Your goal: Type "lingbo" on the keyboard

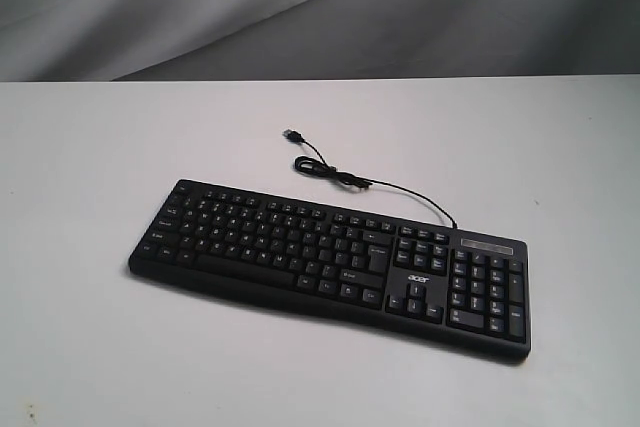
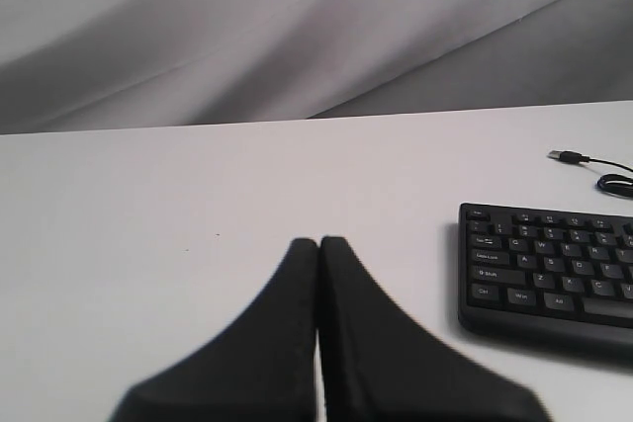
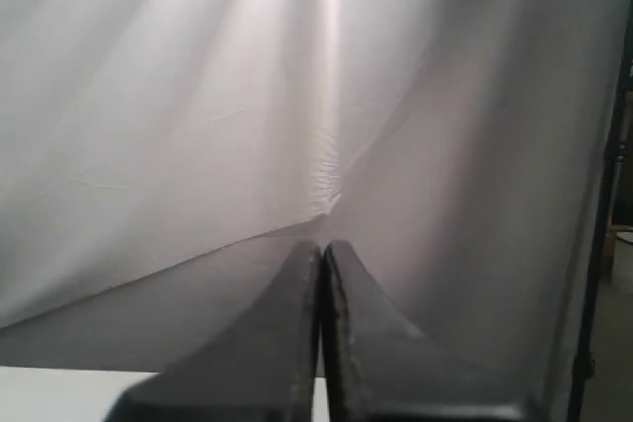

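Note:
The black keyboard (image 1: 330,262) lies flat on the white table, number pad toward the right, with a white "acer" logo. Its thin USB cable (image 1: 345,179) curls away behind it and ends in a loose plug. Neither arm shows in the exterior view. In the left wrist view my left gripper (image 2: 318,241) is shut with nothing in it, above bare table, and the keyboard's Ctrl and Shift end (image 2: 549,274) lies off to one side, well apart. My right gripper (image 3: 322,244) is shut and empty too, facing the backdrop; the keyboard is out of that view.
A white table (image 1: 90,167) holds the keyboard near its middle. A grey cloth backdrop (image 1: 320,7) hangs behind the far edge. In the right wrist view a dark stand (image 3: 598,274) shows at the backdrop's side.

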### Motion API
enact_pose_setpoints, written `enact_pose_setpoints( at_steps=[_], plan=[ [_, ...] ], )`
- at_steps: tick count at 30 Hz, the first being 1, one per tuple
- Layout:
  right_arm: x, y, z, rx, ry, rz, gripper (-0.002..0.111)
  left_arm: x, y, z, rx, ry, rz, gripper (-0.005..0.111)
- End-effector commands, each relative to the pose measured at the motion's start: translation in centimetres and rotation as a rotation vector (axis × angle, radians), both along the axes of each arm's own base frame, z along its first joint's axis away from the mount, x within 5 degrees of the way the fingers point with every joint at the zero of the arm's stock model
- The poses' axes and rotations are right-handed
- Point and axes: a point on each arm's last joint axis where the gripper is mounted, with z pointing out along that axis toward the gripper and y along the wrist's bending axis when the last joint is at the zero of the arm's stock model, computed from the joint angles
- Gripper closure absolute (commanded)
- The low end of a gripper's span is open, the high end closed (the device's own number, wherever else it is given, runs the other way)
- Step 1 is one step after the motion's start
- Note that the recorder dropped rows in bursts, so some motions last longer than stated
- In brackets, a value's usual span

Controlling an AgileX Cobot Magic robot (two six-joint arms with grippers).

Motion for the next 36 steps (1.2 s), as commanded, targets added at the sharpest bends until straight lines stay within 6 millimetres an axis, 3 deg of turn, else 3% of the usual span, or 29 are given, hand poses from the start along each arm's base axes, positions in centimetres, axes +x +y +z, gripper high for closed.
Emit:
enact_pose_setpoints(
  at_steps=[1,7,8,19,23,36],
  plan=[
    [-0.5,-0.2,-3.7,0.024,-0.018,-0.036,0.108,0.0,0.0,-0.1,-0.005,-0.008,0.000,0.106],
    [0.0,-0.2,-8.1,0.123,0.068,-0.033,0.108,0.0,0.0,-0.1,-0.005,-0.008,0.000,0.106],
    [0.0,-0.3,-9.7,0.125,0.098,-0.036,0.108,0.0,0.0,-0.1,-0.005,-0.008,0.000,0.106],
    [-0.1,-0.4,-19.4,0.058,0.244,-0.061,0.108,0.0,0.0,-0.1,-0.005,-0.007,0.000,0.106],
    [-0.2,-0.5,-20.6,0.050,0.350,-0.071,0.108,0.0,0.0,-0.1,-0.005,-0.006,0.000,0.106],
    [-0.2,-0.5,-20.5,0.056,0.348,-0.068,0.108,0.0,0.0,-0.1,-0.005,-0.006,0.000,0.106]
  ],
)
